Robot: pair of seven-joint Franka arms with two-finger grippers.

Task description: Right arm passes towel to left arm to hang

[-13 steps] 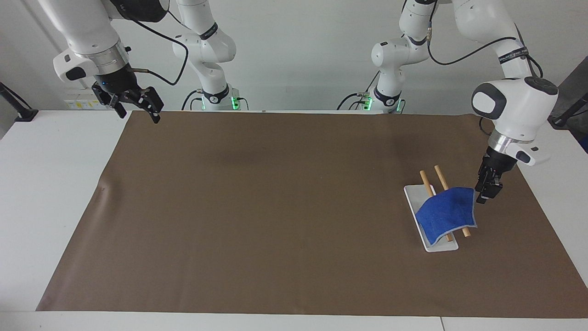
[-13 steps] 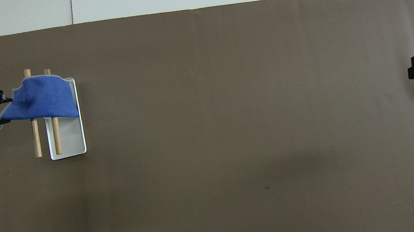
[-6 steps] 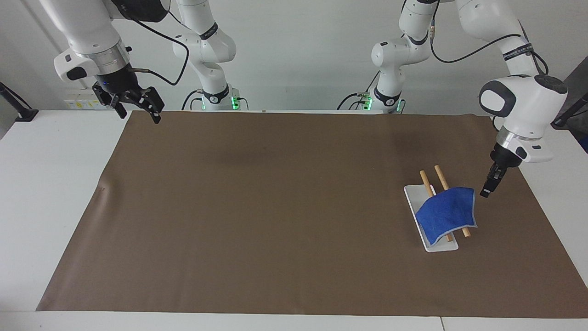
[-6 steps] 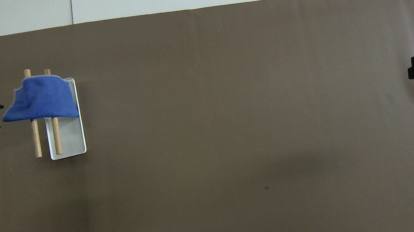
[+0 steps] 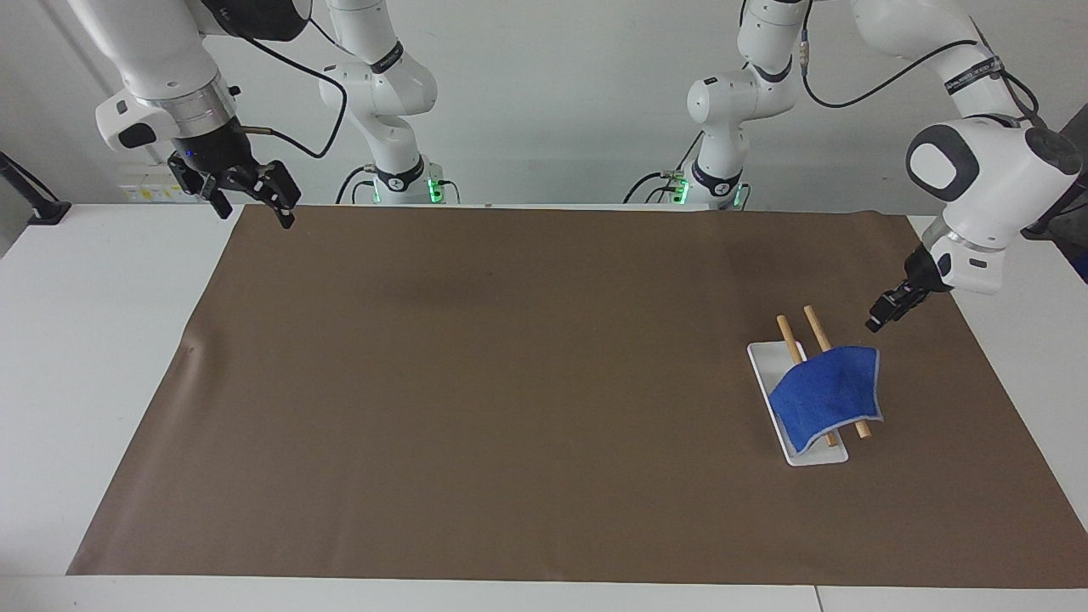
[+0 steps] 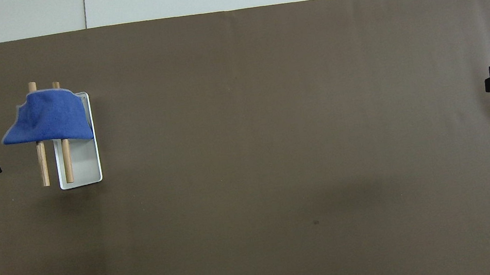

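one camera sits high at the bench's (image 5: pixel 102 340) edge away from the robots and faces them: both arm bases stand at 12 o'clock, the whole brown mat (image 5: pixel 510 382) below them. the other hangs high above the robots' end, looking forward and steeply down, the arms entering near 9 and 3 o'clock. both stand well back. they share the mat and the rack (image 5: pixel 799 408) (image 6: pixel 77 149), which lies toward 4 o'clock in the facing view and toward 10 o'clock in the overhead view, half a turn apart.

Royal-blue towel (image 5: pixel 826 393), seemingly pale-edged; white rack base (image 5: pixel 806 455); brown mat (image 5: pixel 476 382).
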